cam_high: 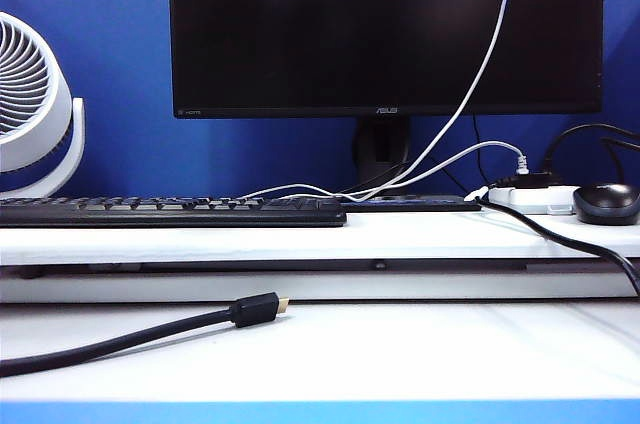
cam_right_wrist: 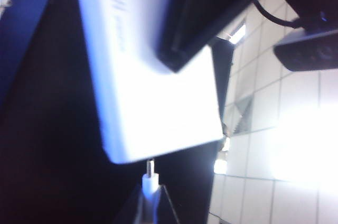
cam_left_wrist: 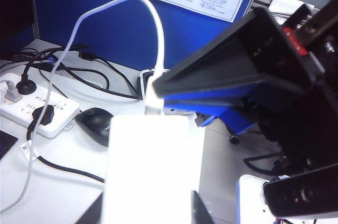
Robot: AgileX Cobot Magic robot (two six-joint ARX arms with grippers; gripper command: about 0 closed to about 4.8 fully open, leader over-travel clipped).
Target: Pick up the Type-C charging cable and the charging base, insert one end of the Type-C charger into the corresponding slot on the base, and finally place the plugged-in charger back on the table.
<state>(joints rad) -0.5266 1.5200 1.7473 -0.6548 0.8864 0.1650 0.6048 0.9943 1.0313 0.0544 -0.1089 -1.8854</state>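
White charging base (cam_right_wrist: 153, 97) aloft, Type-C charging cable (cam_right_wrist: 150, 182) plug touching its edge.

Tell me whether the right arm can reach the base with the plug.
Probably yes: the right tool holds the plug right at the edge of the base, the left tool holds the base, and nothing shows between them.

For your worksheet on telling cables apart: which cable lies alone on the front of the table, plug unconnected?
The thick black cable with the gold-tipped plug. The white cables run behind, by the monitor.
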